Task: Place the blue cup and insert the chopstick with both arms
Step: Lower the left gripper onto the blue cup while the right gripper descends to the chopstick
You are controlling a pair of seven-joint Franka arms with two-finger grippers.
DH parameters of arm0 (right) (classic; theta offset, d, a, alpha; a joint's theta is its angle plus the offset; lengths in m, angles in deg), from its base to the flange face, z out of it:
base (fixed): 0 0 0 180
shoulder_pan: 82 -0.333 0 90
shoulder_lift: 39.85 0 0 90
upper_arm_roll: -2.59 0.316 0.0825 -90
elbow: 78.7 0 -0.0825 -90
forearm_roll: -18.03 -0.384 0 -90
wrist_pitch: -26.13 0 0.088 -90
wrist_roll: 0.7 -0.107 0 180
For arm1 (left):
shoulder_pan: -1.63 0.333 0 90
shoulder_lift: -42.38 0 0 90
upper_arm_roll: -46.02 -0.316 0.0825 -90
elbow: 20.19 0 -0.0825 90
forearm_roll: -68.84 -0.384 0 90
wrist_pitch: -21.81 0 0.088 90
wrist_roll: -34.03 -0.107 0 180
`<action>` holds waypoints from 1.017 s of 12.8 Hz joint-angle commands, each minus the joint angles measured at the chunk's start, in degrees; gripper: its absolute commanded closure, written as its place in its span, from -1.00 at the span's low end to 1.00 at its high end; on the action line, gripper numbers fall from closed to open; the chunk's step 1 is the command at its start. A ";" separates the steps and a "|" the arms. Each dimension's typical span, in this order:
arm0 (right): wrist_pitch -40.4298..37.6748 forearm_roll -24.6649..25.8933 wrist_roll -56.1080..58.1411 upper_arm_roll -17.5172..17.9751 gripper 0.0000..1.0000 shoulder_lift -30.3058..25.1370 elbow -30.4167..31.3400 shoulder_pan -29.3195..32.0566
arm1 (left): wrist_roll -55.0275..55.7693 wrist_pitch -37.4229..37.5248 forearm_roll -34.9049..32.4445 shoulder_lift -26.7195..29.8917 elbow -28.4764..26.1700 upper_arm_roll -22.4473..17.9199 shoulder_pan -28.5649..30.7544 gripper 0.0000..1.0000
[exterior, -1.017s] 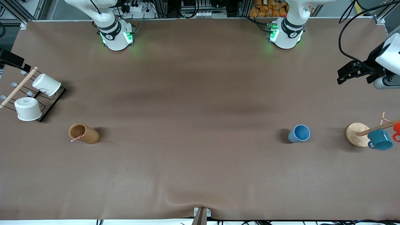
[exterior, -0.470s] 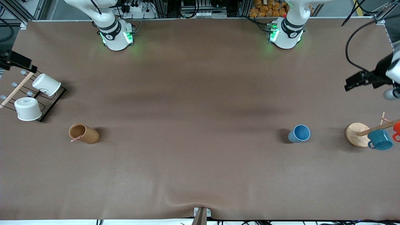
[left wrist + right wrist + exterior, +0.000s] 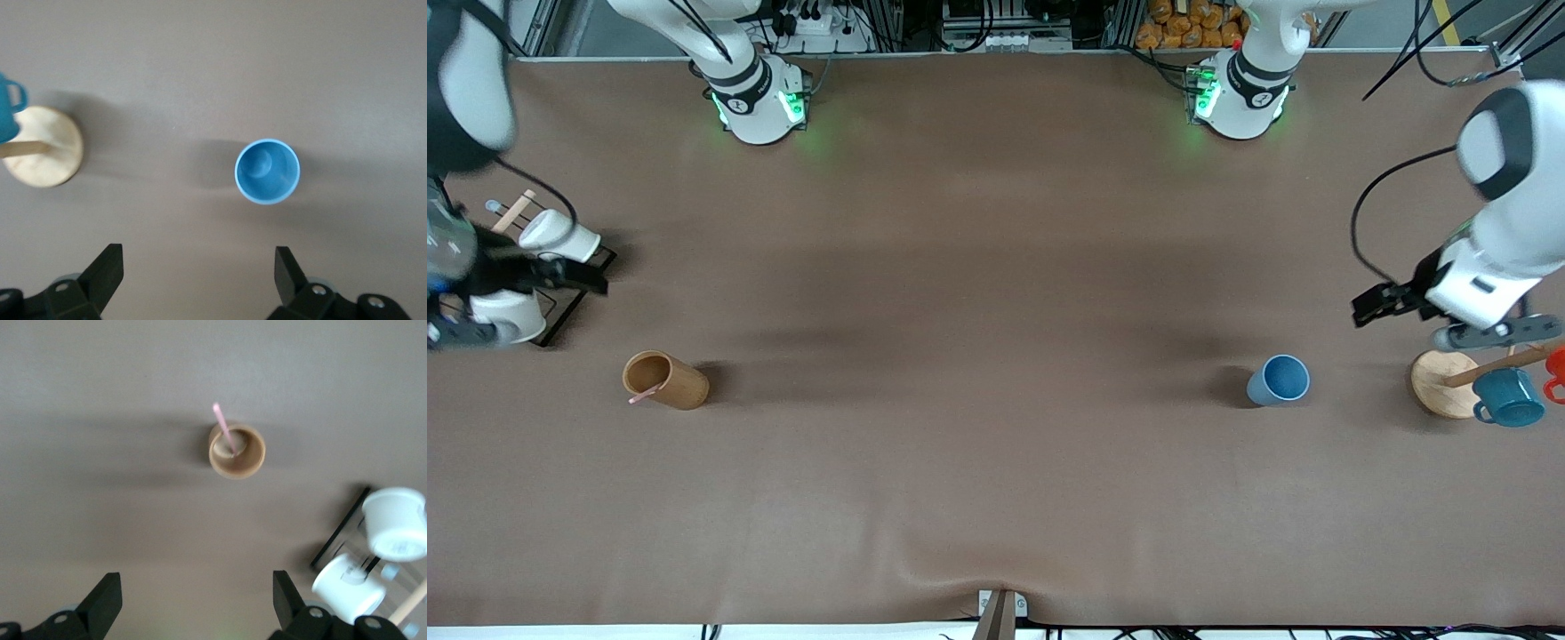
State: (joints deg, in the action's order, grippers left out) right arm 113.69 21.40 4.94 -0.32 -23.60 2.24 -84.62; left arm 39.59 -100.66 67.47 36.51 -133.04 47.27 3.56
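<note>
The blue cup (image 3: 1279, 380) stands upright, mouth up, toward the left arm's end of the table; it also shows in the left wrist view (image 3: 267, 171). The pale pink chopstick (image 3: 645, 392) leans in a brown cylinder cup (image 3: 667, 380) toward the right arm's end; both show in the right wrist view, the chopstick (image 3: 224, 431) in the brown cup (image 3: 237, 453). My left gripper (image 3: 1371, 307) is open and empty in the air, apart from the blue cup; its gap (image 3: 197, 257) holds nothing. My right gripper (image 3: 585, 279) is open and empty over the white-cup rack; its gap (image 3: 197, 583) is empty.
A wooden mug tree with a round base (image 3: 1440, 384) holds a teal mug (image 3: 1508, 397) and a red one (image 3: 1556, 369) at the left arm's end. A black wire rack (image 3: 574, 298) with white cups (image 3: 560, 233) and a wooden dowel (image 3: 513, 212) stands at the right arm's end.
Both arms have swung in from the table's ends. The left gripper has moved toward the blue cup, the right gripper has come over the white-cup rack. The cups and the chopstick have not moved.
</note>
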 commanded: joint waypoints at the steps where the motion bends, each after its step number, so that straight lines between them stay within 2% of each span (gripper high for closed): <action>1: 6.27 5.58 6.99 -0.25 -1.00 4.99 -1.66 -1.34 | -0.64 -6.19 0.31 -4.39 -1.40 0.60 0.54 -1.00; 2: 9.09 7.08 9.01 -0.25 -1.00 6.75 -1.66 -1.17 | -0.64 -7.77 0.31 -5.98 -1.49 0.69 0.45 -1.00; 6: 13.14 7.36 9.82 -0.25 -1.00 12.91 -1.66 -1.25 | -0.55 -14.98 0.49 -12.48 -0.97 2.18 0.10 -0.74; 11: 18.16 7.36 9.38 -0.25 -1.00 17.75 -1.66 -1.60 | -0.46 -17.19 0.58 -16.53 -0.70 2.36 0.18 -0.34; 12: 19.22 7.27 9.21 -0.25 -1.00 18.45 -1.66 -1.52 | -0.55 -17.89 0.49 -17.06 -0.79 2.36 0.10 -0.05; 13: 19.66 7.27 7.90 -0.25 -1.00 18.81 -1.66 -1.34 | -0.55 -17.90 0.49 -17.59 -0.70 2.36 -0.08 0.45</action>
State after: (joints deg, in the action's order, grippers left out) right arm 133.01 27.46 14.10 -0.40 -6.03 2.03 -85.90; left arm 39.59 -117.76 67.57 20.18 -134.55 49.41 3.39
